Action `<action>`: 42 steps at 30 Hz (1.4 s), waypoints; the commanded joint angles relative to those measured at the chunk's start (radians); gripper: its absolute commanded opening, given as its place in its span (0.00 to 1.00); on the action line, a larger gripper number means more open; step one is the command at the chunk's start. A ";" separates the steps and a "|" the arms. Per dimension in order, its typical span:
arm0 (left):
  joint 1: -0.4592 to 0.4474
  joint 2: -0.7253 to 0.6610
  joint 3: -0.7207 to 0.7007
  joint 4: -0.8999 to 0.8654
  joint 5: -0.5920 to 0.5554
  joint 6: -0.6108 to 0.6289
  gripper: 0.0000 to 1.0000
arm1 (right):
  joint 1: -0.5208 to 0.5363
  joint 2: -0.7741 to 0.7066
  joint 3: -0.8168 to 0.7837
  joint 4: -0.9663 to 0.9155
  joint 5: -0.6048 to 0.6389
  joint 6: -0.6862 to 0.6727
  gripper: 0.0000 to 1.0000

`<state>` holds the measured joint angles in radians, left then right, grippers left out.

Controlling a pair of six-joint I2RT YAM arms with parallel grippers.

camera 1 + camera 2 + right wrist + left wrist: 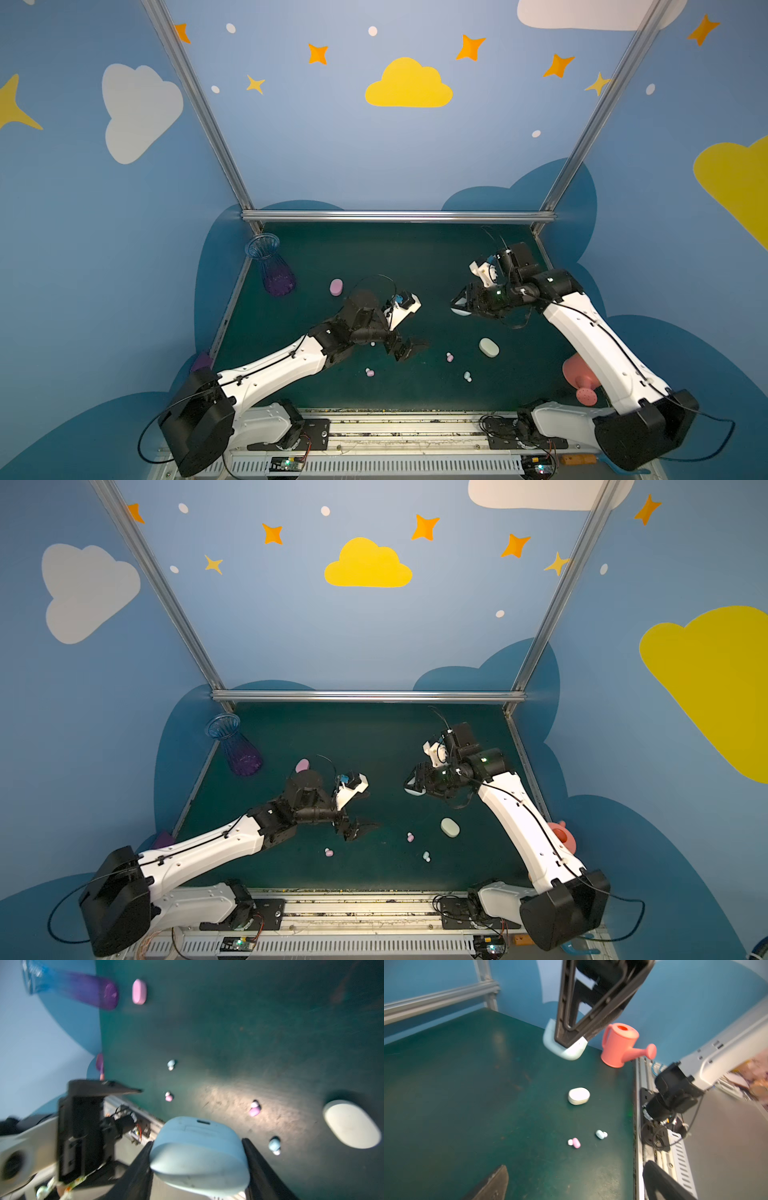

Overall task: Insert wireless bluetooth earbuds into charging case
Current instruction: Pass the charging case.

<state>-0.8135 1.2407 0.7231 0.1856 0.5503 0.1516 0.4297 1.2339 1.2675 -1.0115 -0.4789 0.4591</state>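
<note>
Barely started tbh: the blue case [199,1153] is clamped off the mat [374,257] in the right gripper [461,305], the left gripper [409,347] is left wide open and empty, and the visible buds [576,1142] are scattered loose on the mat.

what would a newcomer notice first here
The right gripper grips a pale blue case over the middle of the green table. In front of it, tiny pink and blue earbuds lie scattered near a closed white case. The left gripper hangs open and empty.
</note>
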 commanded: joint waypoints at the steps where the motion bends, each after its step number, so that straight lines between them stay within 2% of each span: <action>1: -0.023 0.029 0.034 0.037 0.040 0.075 1.00 | 0.051 -0.030 0.000 -0.054 -0.065 -0.004 0.52; 8: -0.038 0.076 0.063 0.089 0.063 0.111 1.00 | 0.147 -0.007 0.023 -0.071 -0.102 -0.003 0.52; 15: -0.050 0.107 0.110 0.058 0.105 0.160 0.95 | 0.200 0.040 0.063 -0.061 -0.107 0.002 0.52; 21: -0.059 0.116 0.118 0.064 0.108 0.166 0.86 | 0.207 0.054 0.077 -0.047 -0.116 0.014 0.52; 28: -0.064 0.126 0.128 0.080 0.118 0.166 0.70 | 0.208 0.062 0.083 -0.041 -0.125 0.021 0.52; 42: -0.069 0.136 0.139 0.097 0.132 0.173 0.52 | 0.207 0.056 0.079 -0.020 -0.134 0.043 0.51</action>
<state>-0.8768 1.3663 0.8341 0.2630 0.6521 0.3069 0.6327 1.2900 1.3113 -1.0534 -0.6060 0.4946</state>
